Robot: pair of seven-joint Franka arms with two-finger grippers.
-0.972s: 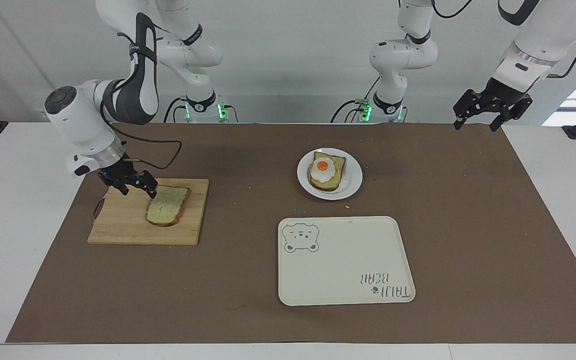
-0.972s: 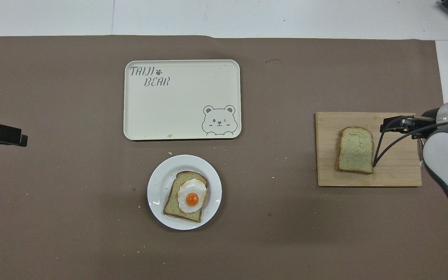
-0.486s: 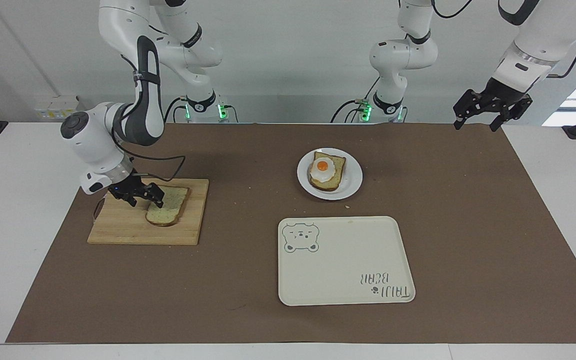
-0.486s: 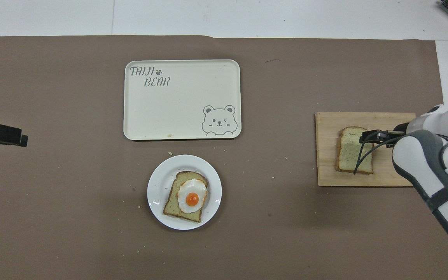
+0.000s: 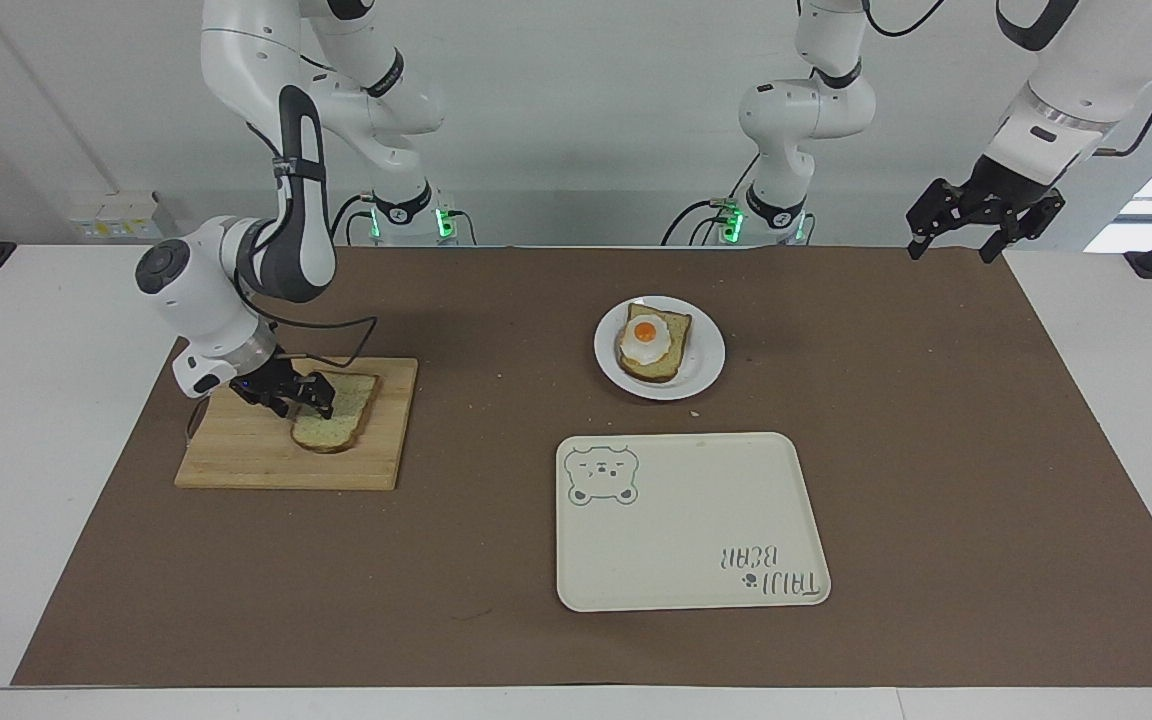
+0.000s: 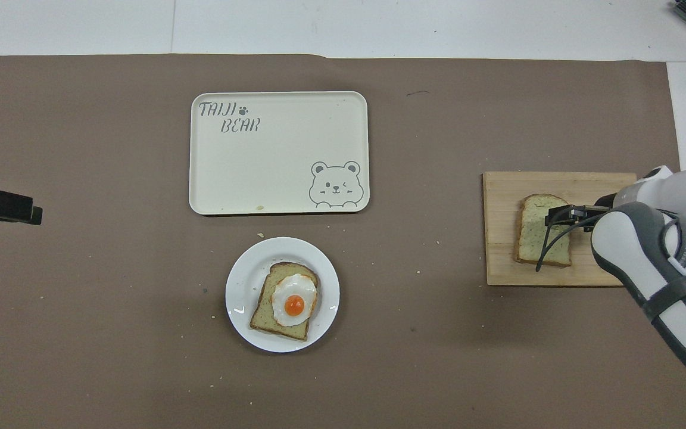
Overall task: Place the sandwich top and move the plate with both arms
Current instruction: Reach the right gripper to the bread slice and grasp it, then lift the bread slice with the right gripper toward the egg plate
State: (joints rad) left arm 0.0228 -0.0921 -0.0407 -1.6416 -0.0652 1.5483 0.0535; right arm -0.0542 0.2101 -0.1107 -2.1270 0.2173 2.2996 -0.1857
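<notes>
Two claws: right claw (image 5: pixel 308 396) low at the bread (image 5: pixel 334 425) on the board (image 5: pixel 236 460), grip unclear; left claw (image 5: pixel 981 215) open, waiting. Step: grasping. Next: carry to plate (image 5: pixel 706 375).

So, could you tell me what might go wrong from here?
The right gripper is on just one edge of the sandwich top, so the slice may sag or tear when lifted. The fried egg is domed and off-centre on its bread, so the top may sit tilted or slide onto the plate.
</notes>
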